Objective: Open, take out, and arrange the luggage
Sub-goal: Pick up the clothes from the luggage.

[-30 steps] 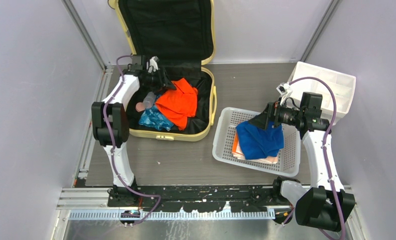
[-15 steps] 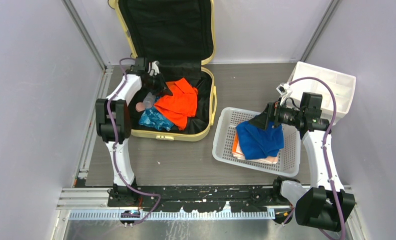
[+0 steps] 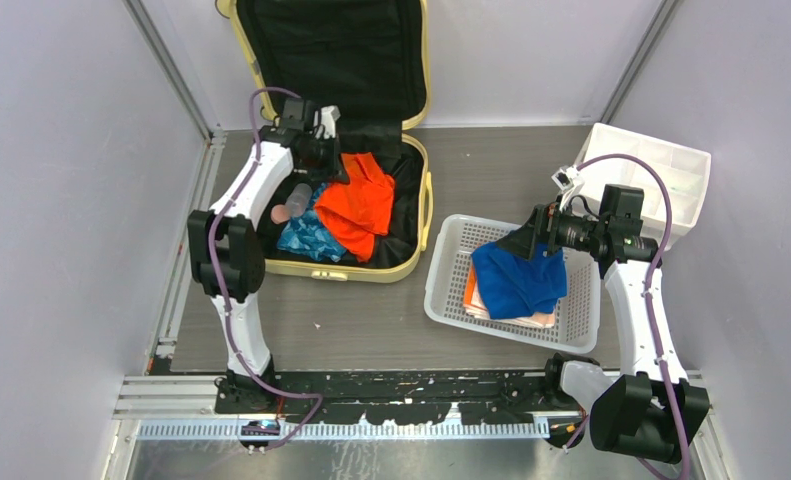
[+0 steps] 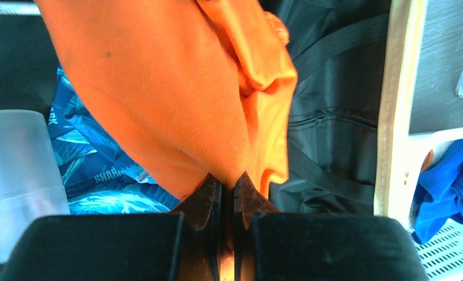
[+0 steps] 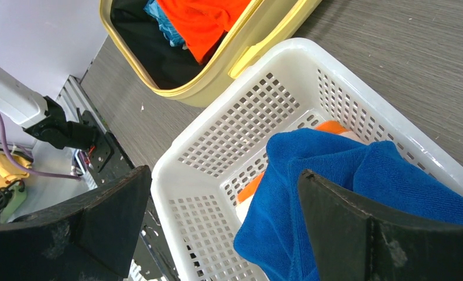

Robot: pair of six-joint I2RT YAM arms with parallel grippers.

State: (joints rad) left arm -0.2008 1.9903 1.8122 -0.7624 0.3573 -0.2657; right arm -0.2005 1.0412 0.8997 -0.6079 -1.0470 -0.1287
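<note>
Grey wood-grain table point(image 3: 501, 160) lies under the luggage point(image 3: 341, 70). Fingers of the left gripper point(image 4: 227, 178), pressed together, pinch orange cloth point(image 4: 158, 88) inside it. Pale yellow hard shell, rounded corners, black lining; lid upright at the far side, hinge running left-right. Right of the luggage, the right gripper point(image 5: 224, 175) hangs spread over a perforated basket point(image 5: 287, 50).

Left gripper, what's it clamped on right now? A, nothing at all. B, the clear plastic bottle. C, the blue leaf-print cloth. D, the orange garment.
D: in the left wrist view the left gripper has its jaws nearly together, pinching a fold of the orange garment, which still lies mostly on the other items in the suitcase.
</note>
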